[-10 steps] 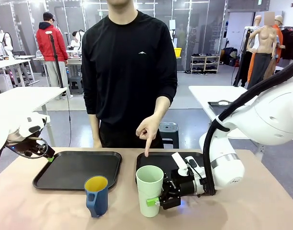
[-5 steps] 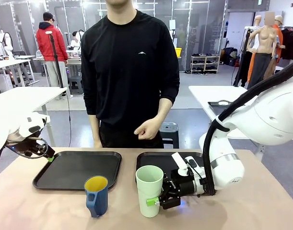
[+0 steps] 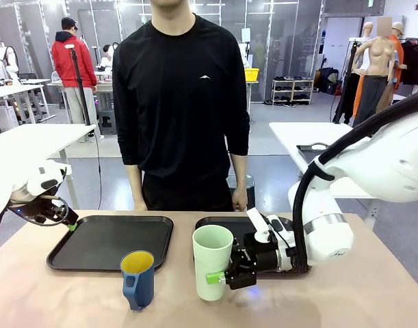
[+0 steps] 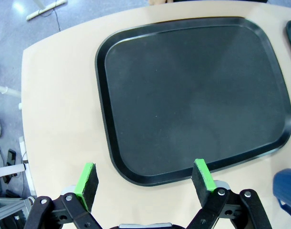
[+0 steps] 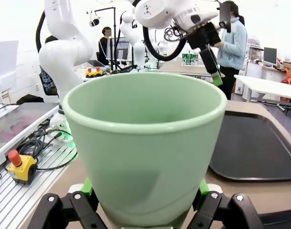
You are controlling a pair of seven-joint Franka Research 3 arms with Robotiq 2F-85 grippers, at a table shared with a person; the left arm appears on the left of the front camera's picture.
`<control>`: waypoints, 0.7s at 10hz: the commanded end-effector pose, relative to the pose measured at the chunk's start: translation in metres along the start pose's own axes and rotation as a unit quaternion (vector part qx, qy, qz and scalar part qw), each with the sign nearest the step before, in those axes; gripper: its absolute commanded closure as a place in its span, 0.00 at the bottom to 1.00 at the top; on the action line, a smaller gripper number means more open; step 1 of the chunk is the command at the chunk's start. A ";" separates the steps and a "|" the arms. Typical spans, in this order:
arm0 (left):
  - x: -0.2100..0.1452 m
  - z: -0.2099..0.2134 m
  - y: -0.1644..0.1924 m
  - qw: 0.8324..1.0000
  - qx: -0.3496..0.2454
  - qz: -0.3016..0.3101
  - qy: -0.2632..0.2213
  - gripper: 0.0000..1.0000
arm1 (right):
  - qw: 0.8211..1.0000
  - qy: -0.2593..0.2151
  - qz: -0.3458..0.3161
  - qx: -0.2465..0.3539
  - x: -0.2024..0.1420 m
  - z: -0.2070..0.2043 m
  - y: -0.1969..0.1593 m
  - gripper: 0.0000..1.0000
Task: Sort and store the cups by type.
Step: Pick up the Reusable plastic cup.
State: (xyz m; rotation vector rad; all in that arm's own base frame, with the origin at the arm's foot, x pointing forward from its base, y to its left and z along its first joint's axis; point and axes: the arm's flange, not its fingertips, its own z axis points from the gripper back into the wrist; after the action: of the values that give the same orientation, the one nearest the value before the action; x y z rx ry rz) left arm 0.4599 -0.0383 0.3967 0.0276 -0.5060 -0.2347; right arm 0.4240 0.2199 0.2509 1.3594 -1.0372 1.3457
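now right claw [image 3: 218,275] has raised mint tumbler [image 3: 211,256] slightly.

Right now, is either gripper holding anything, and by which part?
The right gripper clamps the mint-green tumbler by its lower wall. The left gripper is open and empty.

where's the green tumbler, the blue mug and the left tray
mint-green tumbler [image 3: 211,260]: front view, on its side wall
blue mug [image 3: 144,287]: front view, on its outer wall
left tray [image 3: 106,239]: front view, on its bare floor

Tumbler [image 3: 213,266]: pale mint green, plain. Mug [image 3: 138,283]: dark blue outside, yellow inside. Left tray [image 3: 109,240], right tray [image 3: 239,225]: black. Table [image 3: 58,294]: light tan.
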 end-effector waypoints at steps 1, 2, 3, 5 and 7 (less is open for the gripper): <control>0.000 0.000 0.002 1.000 0.000 0.001 0.000 0.00 | 1.000 0.011 -0.007 -0.007 0.029 -0.008 0.021 0.52; 0.000 0.000 0.002 1.000 0.000 0.001 0.000 0.00 | 1.000 0.022 -0.003 -0.004 0.035 -0.011 0.027 0.52; 0.000 0.000 0.002 1.000 0.000 0.001 0.000 0.00 | 1.000 0.028 0.002 -0.002 0.039 -0.012 0.030 0.52; 0.000 0.000 0.002 1.000 0.000 0.001 0.000 0.00 | 0.999 0.032 -0.002 -0.004 0.040 -0.013 0.029 0.52; 0.000 0.000 0.002 1.000 0.000 0.001 0.000 0.00 | 1.000 0.019 0.014 0.005 0.037 -0.008 0.029 0.52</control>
State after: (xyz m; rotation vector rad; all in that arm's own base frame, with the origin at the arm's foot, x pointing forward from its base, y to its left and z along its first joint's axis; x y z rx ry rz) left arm 0.4599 -0.0383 0.3967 0.0276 -0.5061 -0.2347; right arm 0.3943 0.2231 0.2893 1.3170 -1.0216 1.3948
